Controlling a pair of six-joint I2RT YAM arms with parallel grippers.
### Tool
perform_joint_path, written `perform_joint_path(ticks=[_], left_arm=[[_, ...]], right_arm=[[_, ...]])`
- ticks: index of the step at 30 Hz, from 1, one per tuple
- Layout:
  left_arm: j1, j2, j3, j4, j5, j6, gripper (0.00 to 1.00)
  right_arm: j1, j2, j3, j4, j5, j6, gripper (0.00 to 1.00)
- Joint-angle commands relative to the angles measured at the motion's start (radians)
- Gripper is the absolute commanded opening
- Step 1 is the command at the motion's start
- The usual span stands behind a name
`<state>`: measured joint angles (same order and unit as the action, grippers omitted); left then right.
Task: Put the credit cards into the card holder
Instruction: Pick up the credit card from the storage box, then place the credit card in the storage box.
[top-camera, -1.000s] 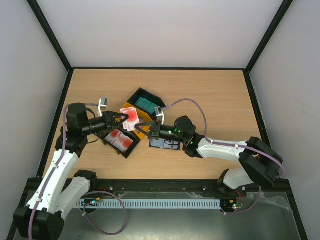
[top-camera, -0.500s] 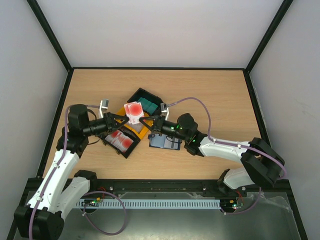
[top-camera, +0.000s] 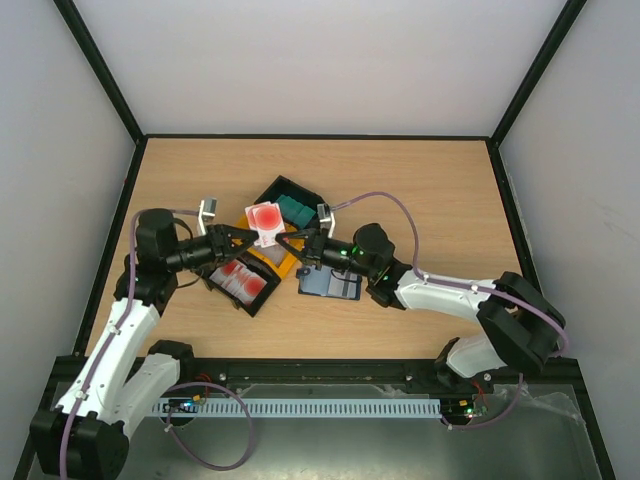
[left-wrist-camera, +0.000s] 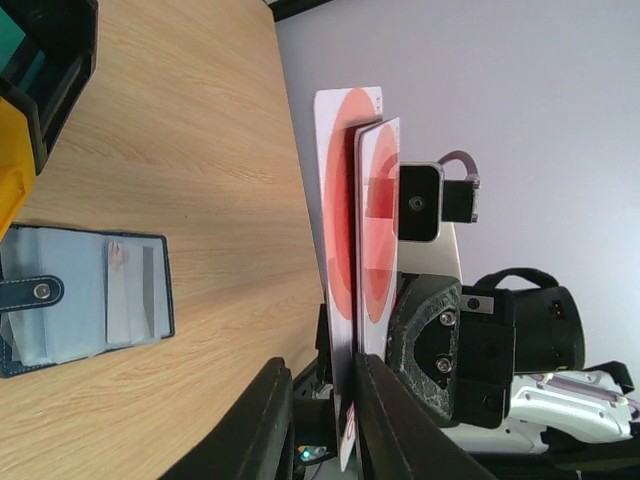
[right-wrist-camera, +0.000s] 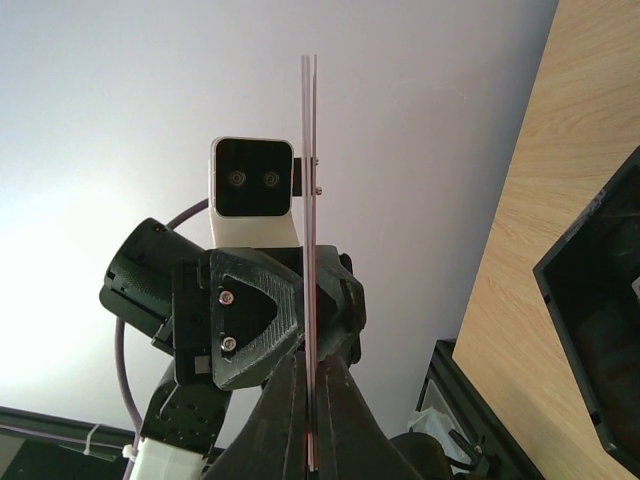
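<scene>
Two thin red-and-white plastic credit cards (top-camera: 267, 221) stand on edge in the air, beyond the far-left corner of the dark navy folding card holder (top-camera: 330, 284); the holder lies opened flat on the wooden counter (top-camera: 430, 200), its light blue inside showing; the right gripper (right-wrist-camera: 309, 372) pinches the cards face to face, its fingers tight on both sides; the left gripper (left-wrist-camera: 325, 370) brackets the same cards from the opposite side, one finger against them, a slit at the other, so its grip cannot be judged.
</scene>
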<state>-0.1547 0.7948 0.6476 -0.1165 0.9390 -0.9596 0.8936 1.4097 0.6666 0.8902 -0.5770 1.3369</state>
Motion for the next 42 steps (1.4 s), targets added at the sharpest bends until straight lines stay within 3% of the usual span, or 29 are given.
perform_joint_path(ticks=[1, 8, 18, 27, 34, 42], left_arm=[[0.001, 0.003, -0.018, 0.055, 0.047, -0.029, 0.19], [0.001, -0.003, -0.021, 0.050, 0.028, -0.031, 0.03], [0.052, -0.012, 0.059, -0.193, -0.137, 0.128, 0.03], [0.153, -0.004, 0.080, -0.250, -0.137, 0.201, 0.03], [0.155, 0.021, 0.215, -0.527, -0.565, 0.384, 0.02], [0.154, 0.009, 0.198, -0.547, -0.585, 0.388, 0.03]], right_arm=[[0.001, 0.026, 0.043, 0.092, -0.078, 0.034, 0.02], [0.002, 0.026, 0.030, 0.090, -0.061, 0.038, 0.02], [-0.018, -0.112, 0.004, -0.211, 0.093, -0.157, 0.02], [-0.048, -0.158, -0.021, -0.302, -0.027, -0.223, 0.02], [0.045, -0.045, 0.112, -0.625, 0.121, -0.336, 0.02], [0.192, 0.222, 0.305, -0.796, 0.172, -0.393, 0.02]])
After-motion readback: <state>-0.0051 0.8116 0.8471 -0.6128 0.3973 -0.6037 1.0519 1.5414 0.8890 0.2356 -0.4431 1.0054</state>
